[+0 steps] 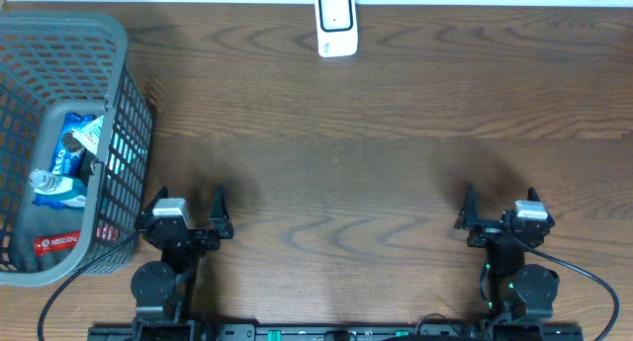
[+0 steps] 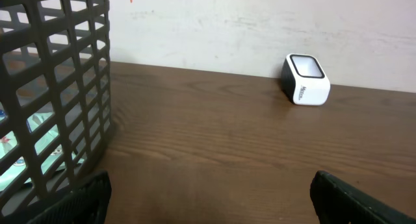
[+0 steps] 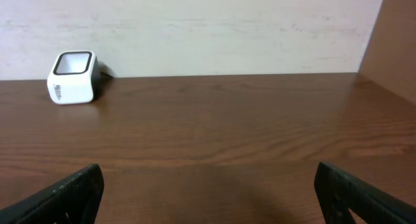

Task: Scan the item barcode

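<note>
The white barcode scanner [image 1: 336, 25] stands at the table's far edge, its dark window facing up; it also shows in the left wrist view [image 2: 305, 80] and the right wrist view [image 3: 71, 77]. Items lie in the grey basket [image 1: 121, 54] at the left: a blue Oreo pack [image 1: 77, 141], a blue-and-white pack [image 1: 54, 188] and a red packet [image 1: 57, 243]. My left gripper [image 1: 189, 198] [image 2: 208, 191] rests open at the front, just right of the basket, holding nothing. My right gripper [image 1: 501, 195] [image 3: 208, 185] is open at the front right, also with nothing in it.
The basket's mesh wall [image 2: 58, 87] rises close to the left gripper's left finger. A pale wall runs behind the table's far edge. Bare brown wood [image 1: 336, 183] lies between the grippers and the scanner.
</note>
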